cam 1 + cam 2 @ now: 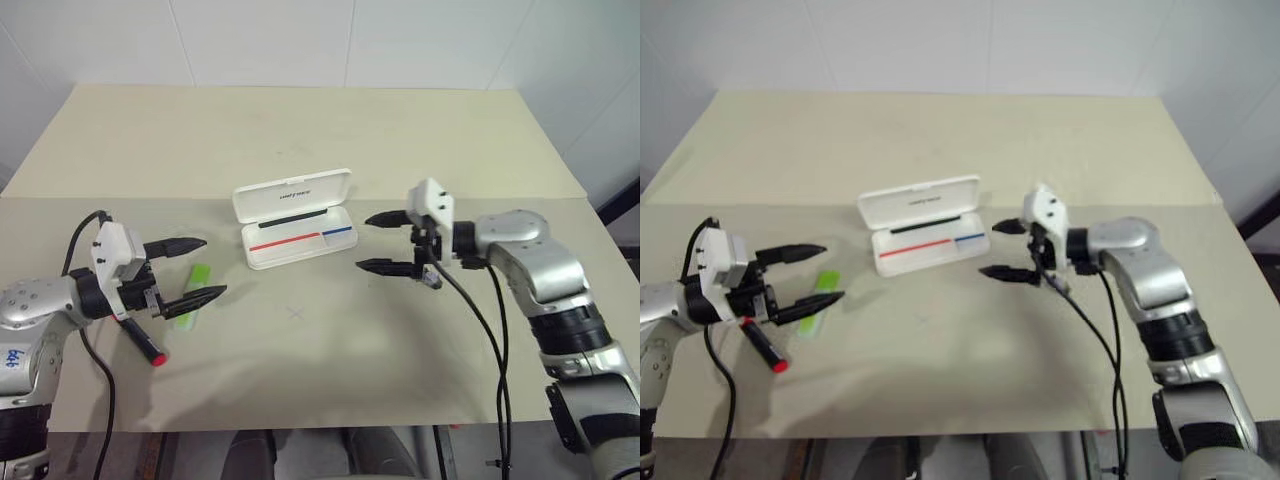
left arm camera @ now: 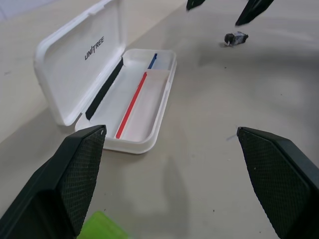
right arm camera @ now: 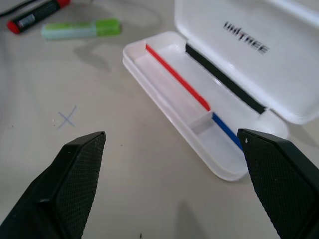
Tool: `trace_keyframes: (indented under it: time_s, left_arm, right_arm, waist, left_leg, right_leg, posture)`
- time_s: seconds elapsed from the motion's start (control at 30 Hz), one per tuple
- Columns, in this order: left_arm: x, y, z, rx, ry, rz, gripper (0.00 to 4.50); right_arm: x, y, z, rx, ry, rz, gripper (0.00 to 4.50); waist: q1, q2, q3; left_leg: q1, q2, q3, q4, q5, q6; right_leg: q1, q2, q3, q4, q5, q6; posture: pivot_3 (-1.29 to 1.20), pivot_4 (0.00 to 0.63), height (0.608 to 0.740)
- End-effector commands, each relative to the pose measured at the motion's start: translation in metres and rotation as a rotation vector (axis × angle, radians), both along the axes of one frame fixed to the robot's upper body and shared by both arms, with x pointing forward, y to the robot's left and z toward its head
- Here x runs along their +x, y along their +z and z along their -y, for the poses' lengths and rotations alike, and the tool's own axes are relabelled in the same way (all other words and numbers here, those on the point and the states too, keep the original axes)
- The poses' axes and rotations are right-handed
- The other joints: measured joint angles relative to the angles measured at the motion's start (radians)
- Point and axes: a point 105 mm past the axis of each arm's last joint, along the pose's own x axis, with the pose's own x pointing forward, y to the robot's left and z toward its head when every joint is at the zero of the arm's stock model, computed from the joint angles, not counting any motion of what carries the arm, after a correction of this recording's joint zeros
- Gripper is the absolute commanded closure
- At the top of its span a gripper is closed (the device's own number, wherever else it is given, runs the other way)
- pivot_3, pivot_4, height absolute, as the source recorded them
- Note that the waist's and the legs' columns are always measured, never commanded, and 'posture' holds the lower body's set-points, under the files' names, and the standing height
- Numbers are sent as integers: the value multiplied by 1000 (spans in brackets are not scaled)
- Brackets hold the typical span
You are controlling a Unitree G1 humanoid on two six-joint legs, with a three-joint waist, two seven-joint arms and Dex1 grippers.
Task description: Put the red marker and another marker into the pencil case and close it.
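Note:
The white pencil case (image 1: 297, 232) lies open in the middle of the table, lid (image 1: 290, 192) tipped back with "UNITREE" on it, and its tray (image 3: 172, 89) is empty. To its left lies the light-green marker (image 1: 197, 279), and the red marker (image 1: 146, 342), black with a red tip, rests nearer the front edge. My left gripper (image 1: 196, 268) hovers open above the green marker, pointing toward the case. On the case's right my right gripper (image 1: 380, 242) is open too, with nothing between its fingers.
A small dark grey object (image 2: 235, 38) lies on the table under my right gripper. A faint pencilled cross (image 1: 295, 313) marks the table in front of the case. The beige tabletop (image 1: 300, 130) runs far back to a white wall.

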Motion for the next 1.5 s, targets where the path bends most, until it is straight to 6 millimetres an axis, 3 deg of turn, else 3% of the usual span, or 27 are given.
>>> trace_keyframes:
  time_s: [0.03, 0.17, 0.3, 0.6, 1.23, 1.33, 1.5]
  left_arm:
    - [-9, 13, -7, -30, 3, 87, 31]
    - [-18, 11, -15, -35, 23, 81, 31]
    - [-26, 13, -16, -21, 44, 86, 31]
    - [-39, 18, -28, 11, 118, 100, 31]
    - [-44, 21, -26, 31, 164, 115, 31]
    - [-47, 22, -26, 33, 168, 116, 0]
    - [-48, 22, -24, 33, 167, 114, 0]
  right_arm:
    - [9, -3, -12, -43, 34, 3, 0]
    - [32, -12, -18, -106, 17, 31, 0]
    - [43, -18, -23, -139, 34, 40, 0]
    - [40, -28, -31, -208, 132, -8, 0]
    - [60, -37, -57, -276, 78, 58, 0]
    - [62, -37, -56, -292, 75, 63, 626]
    - [62, -34, -53, -301, 78, 71, 2339]
  waist:
    - [-1, 0, 0]
    - [-10, 0, 0]
    - [-14, 0, 0]
    - [-34, 0, 0]
    - [-60, 0, 0]
    - [-62, 0, 0]
    - [-65, 0, 0]
  left_leg:
    - [0, 0, 0, 0, 0, 0]
    - [0, 0, 1, 0, 0, 0]
    - [0, 0, 0, 0, 0, 0]
    - [1, 0, 0, 0, 0, 0]
    - [2, 0, -1, 0, 1, -2]
    - [2, 0, -1, 0, 1, -2]
    - [2, 0, -1, 0, 1, -2]
  right_leg:
    - [0, 0, 0, 0, 0, 0]
    - [0, 0, 0, 1, 0, 0]
    - [0, 0, -1, 1, 0, 0]
    - [0, -1, -1, 3, 0, 0]
    - [0, 0, -1, 6, -1, -1]
    - [0, 0, -1, 6, -1, -1]
    - [0, 0, -2, 6, -1, -1]
  posture:
    - [0, 150, 740]
    - [0, 150, 740]
    - [0, 150, 740]
    - [0, 150, 740]
    - [0, 150, 740]
    - [0, 150, 740]
    - [0, 150, 740]
